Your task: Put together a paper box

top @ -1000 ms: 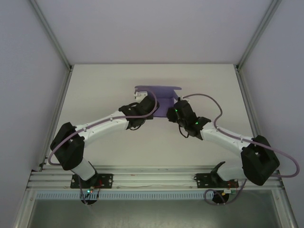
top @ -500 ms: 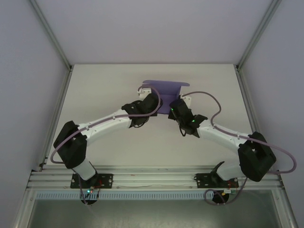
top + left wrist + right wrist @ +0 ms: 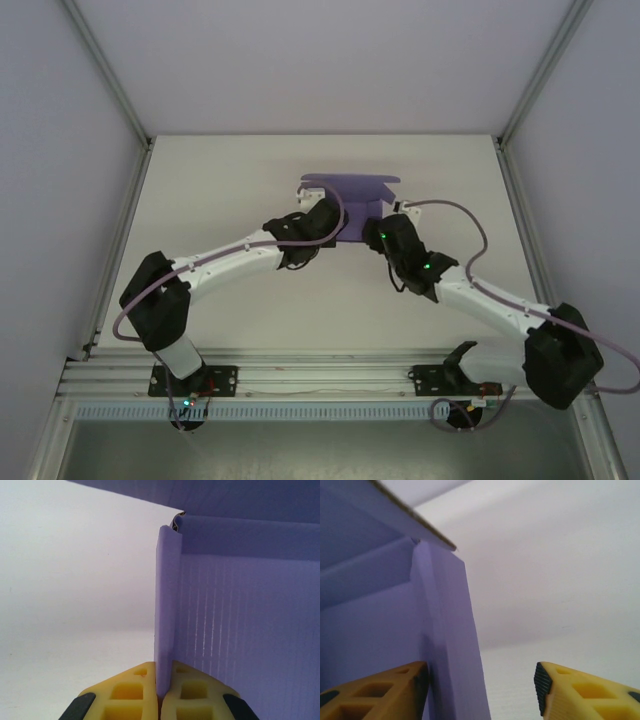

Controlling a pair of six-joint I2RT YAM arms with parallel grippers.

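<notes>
Purple card, light, thin, crease-prone: paper box [image 3: 352,190] is held far-centre above counter [image 3: 200,200]. Left claw [image 3: 159,682] pinches its left wall; right claw [image 3: 480,680] spread astride right wall. You grip left wall, gently.

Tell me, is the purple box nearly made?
Partly. On the box both side walls stand up. The left gripper pinches the left wall; the right gripper is open around the right wall. The back flap looks not yet folded shut.

no readable text, no labels, no brands, no numbers
</notes>
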